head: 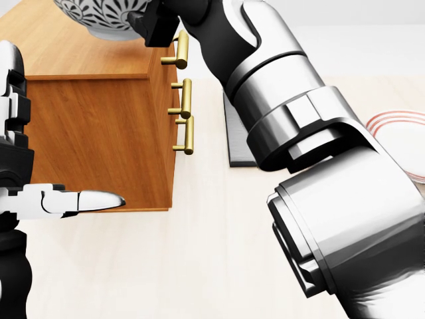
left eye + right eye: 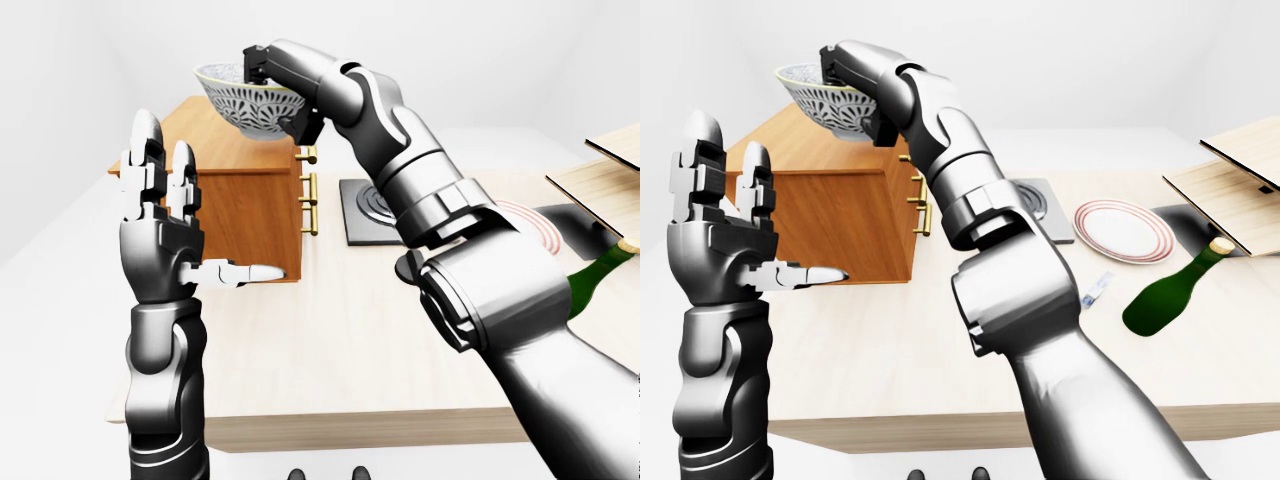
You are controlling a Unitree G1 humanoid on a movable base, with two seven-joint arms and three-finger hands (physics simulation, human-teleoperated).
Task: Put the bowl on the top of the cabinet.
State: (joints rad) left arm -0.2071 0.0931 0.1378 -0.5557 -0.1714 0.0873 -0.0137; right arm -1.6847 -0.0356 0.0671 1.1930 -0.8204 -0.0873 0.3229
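The right robot hand (image 2: 268, 72) grips the patterned white ceramic bowl (image 2: 245, 100) by its rim above the brown wooden cabinet (image 2: 245, 200), ready to lower it, while the left robot hand (image 2: 165, 225) stands open and empty.

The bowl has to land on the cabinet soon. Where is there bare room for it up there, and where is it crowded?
The cabinet top looks bare, bordered by its handle edge. The right hand holds the bowl above that edge. It is crowded at the table's right: plate, bottle, boards.

no readable text, labels or numbers anywhere
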